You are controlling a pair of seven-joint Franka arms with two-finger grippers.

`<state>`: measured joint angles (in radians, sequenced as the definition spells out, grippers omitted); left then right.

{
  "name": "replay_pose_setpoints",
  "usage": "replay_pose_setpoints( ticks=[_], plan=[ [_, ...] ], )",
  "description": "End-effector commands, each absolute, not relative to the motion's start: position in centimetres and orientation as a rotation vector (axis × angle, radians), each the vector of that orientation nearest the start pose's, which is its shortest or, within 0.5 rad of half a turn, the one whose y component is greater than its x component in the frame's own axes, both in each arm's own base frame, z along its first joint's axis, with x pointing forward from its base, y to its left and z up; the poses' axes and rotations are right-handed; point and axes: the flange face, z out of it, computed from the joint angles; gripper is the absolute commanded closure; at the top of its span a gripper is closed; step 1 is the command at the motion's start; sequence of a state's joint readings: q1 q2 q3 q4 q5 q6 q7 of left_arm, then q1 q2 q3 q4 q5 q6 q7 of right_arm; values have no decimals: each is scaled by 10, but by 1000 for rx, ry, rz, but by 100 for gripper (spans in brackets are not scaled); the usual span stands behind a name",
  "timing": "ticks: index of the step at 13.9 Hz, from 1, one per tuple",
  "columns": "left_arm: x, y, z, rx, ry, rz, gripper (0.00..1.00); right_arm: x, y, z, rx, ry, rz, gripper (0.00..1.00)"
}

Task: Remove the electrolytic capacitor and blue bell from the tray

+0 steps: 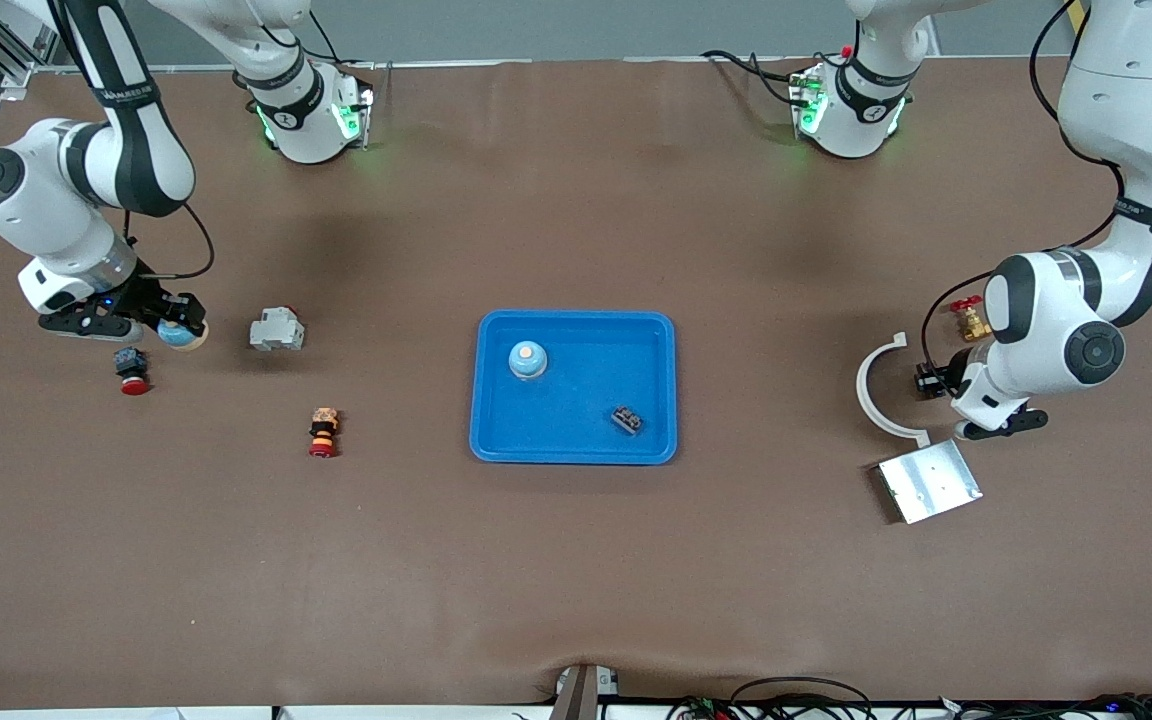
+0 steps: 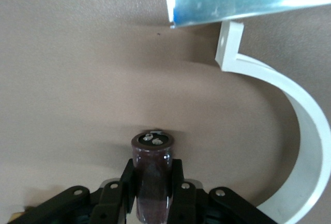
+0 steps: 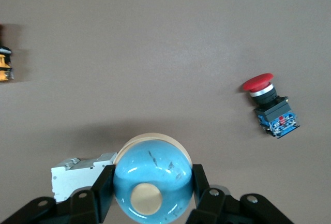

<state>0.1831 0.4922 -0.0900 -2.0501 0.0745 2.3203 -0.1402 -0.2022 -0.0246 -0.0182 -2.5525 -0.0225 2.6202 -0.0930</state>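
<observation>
Left gripper (image 2: 152, 168) clamped snug on electrolytic capacitor (image 2: 152, 182), held over bare table at about three o'clock from tray (image 1: 488, 440), beside white curved bracket (image 1: 879, 392) and near metal plate (image 1: 929, 481). Right gripper (image 3: 153, 181) closed around blue bell (image 3: 153, 175), out at nine o'clock from tray, over table next to grey-white block (image 1: 276, 330) and red push button (image 1: 132, 370). Both task pieces already clear of tray but not yet set down; probably only lowering and releasing left to do. Inside tray: second blue bell (image 1: 527, 360) toward eleven o'clock of its floor, and black ridged block (image 1: 626, 419) toward four o'clock. Hard to say from the task wording whether that second bell must come out too. Count: one tray, one capacitor, two blue bells, one ridged block, one grey-white block, one red push button, one orange-and-red stacked button (image 1: 323, 432) at eight o'clock from tray, one white bracket, one metal plate, one brass valve (image 1: 967, 319) with red handle near left arm.
</observation>
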Motion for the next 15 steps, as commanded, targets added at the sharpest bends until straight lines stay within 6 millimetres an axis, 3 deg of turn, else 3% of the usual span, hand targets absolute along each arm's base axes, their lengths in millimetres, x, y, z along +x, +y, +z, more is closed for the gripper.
replay_pose_setpoints(
  ticks=[1,4,5,11,12,14,15],
  plan=[
    [571,51,180,-3088,-276,332,100,440,-116,276,-3149,198,-138,100],
    [571,51,180,-3089,-278,332,100,433,-126,265,-3100,197,-129,100],
    [570,51,179,-3089,-278,335,95,432,-129,261,-3074,199,-130,100],
    [570,51,177,-3088,-280,339,48,427,-143,222,-3043,185,-148,100],
    [570,51,177,-3088,-280,339,32,427,-143,214,-3052,183,-150,100],
    [570,52,177,-3088,-282,339,15,427,-144,199,-3072,181,-166,100],
    [570,53,178,-3088,-285,339,0,426,-143,192,-3075,179,-157,100]
  ],
)
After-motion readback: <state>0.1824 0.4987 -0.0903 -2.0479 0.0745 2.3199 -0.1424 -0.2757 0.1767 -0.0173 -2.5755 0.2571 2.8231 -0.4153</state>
